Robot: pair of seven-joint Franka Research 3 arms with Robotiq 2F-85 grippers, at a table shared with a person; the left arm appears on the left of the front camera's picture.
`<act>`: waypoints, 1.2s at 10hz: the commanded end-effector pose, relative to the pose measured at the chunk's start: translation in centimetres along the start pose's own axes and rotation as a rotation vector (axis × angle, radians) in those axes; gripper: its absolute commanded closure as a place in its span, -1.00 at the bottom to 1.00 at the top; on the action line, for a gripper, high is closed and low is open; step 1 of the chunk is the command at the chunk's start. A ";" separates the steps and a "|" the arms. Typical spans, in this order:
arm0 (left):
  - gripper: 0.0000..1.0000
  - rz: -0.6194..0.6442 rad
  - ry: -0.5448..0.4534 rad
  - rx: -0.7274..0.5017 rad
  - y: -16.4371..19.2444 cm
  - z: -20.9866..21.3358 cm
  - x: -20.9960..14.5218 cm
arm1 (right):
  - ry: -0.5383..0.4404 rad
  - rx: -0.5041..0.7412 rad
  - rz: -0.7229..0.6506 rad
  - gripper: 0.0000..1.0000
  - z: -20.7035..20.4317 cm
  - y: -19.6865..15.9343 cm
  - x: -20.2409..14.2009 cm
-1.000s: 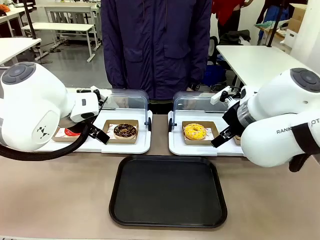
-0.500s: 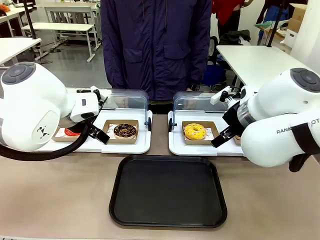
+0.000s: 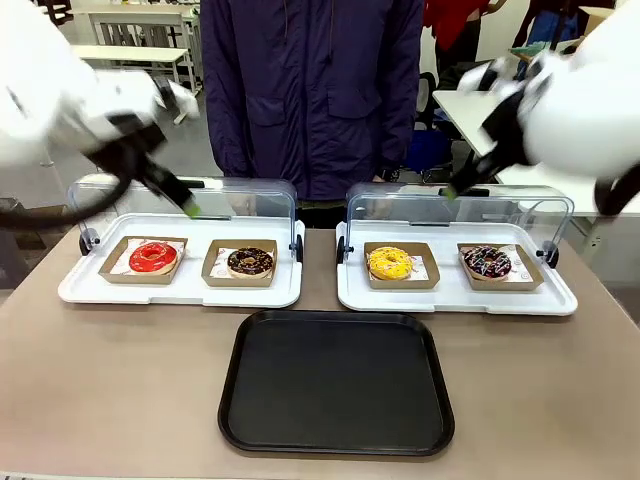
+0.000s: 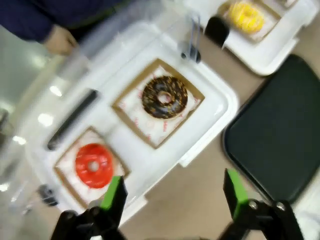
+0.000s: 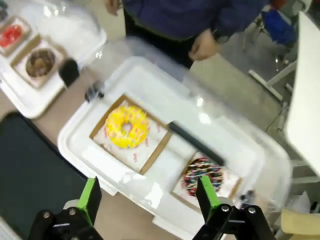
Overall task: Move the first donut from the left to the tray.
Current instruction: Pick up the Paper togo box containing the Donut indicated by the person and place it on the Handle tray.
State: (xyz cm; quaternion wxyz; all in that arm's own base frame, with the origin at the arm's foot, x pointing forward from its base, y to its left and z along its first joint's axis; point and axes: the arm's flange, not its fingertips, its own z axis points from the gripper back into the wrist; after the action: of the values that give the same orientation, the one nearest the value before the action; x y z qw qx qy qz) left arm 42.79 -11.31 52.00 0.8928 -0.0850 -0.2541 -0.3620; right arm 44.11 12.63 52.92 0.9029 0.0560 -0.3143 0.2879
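Observation:
The first donut [image 3: 152, 257], red-glazed in a brown cardboard holder, sits at the left end of the left white tray [image 3: 180, 293]. In the left wrist view the first donut [image 4: 93, 165] lies just beyond my left gripper [image 4: 174, 197], which hangs open and empty above the table's edge of that white tray. The black tray [image 3: 337, 380] lies bare at the front middle of the table. My right gripper [image 5: 149, 195] is open and empty too, high above the yellow donut [image 5: 126, 126]. Both arms look blurred in the front view.
A chocolate donut [image 3: 250, 262] shares the left white tray. The right white tray [image 3: 455, 297] holds the yellow donut [image 3: 390, 263] and a dark sprinkled donut [image 3: 487, 262]. Clear lids [image 3: 245, 197] stand raised behind both. A person in a dark jacket [image 3: 312, 95] stands at the far side.
Both arms have lifted up and back from in front of the white trays, so the red and sprinkled donuts now show. Both grippers stay open.

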 end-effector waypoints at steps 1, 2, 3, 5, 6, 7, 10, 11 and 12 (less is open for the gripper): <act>-1.00 -0.069 -0.004 -0.118 4.8 4.2 0.7 | -0.059 0.109 -0.032 -1.00 3.8 -6.1 -0.5; -1.00 -0.136 -0.028 -0.206 6.8 5.8 -0.2 | -0.098 0.165 -0.054 -1.00 5.6 -9.4 -2.1; -1.00 -0.218 -0.083 -0.296 9.6 7.4 -2.0 | -0.147 0.216 -0.076 -1.00 7.2 -13.2 -4.4; -1.00 -0.280 -0.199 -0.379 14.6 8.9 -6.7 | -0.239 0.327 -0.041 -1.00 8.5 -18.4 -8.9; -1.00 -0.285 -0.279 -0.409 16.6 9.4 -9.3 | -0.271 0.359 -0.035 -1.00 8.5 -19.8 -10.8; -1.00 -0.281 -0.340 -0.413 18.3 9.4 -11.7 | -0.348 0.402 -0.019 -1.00 8.4 -21.2 -12.7; -1.00 -0.260 -0.440 -0.412 21.2 8.2 -17.3 | -0.469 0.396 0.004 -1.00 7.6 -21.5 -15.2; -1.00 -0.260 -0.436 -0.417 21.4 8.1 -17.6 | -0.497 0.411 -0.005 -1.00 7.4 -21.4 -15.8; -1.00 -0.266 -0.426 -0.410 21.1 8.4 -17.9 | -0.506 0.417 -0.006 -1.00 7.2 -21.0 -16.0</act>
State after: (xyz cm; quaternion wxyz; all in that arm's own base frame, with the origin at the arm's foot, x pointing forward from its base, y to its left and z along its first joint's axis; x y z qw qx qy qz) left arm 43.05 18.03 49.62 0.7374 -0.3044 -0.3612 -0.4828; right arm 41.82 -14.90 51.19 0.7772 0.3058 -0.4514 0.3141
